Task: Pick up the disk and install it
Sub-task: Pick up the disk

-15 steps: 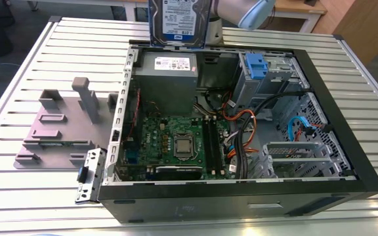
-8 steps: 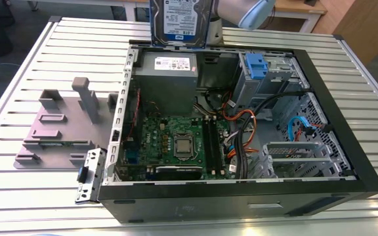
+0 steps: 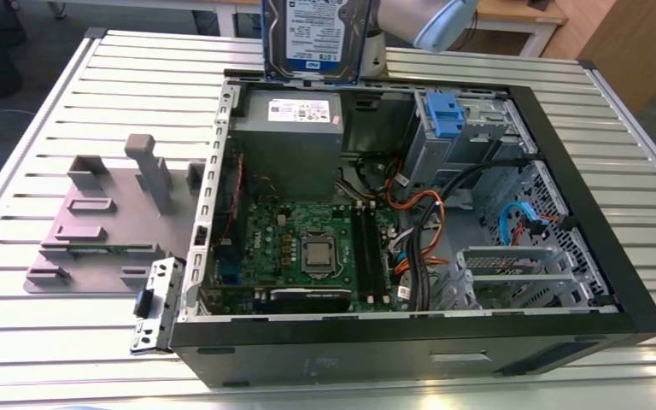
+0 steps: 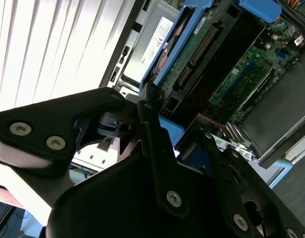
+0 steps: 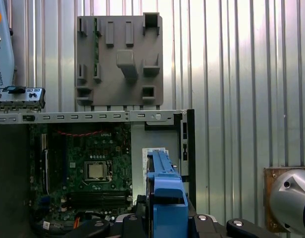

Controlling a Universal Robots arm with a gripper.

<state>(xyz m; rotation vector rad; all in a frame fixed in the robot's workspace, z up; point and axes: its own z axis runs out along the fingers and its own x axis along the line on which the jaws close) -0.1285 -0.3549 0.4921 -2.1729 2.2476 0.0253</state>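
Claw [image 4: 133, 101] clenched on upright disk [image 3: 314, 38], held over rim of open case [image 3: 419, 79], near grey power supply [image 3: 288, 141]

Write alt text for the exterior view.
A labelled disk in blue rails is held upright above the far edge of an open computer case, with the robot arm behind it. The case lies on a slatted metal table, motherboard exposed, with a grey fixture plate on the exterior view's left.
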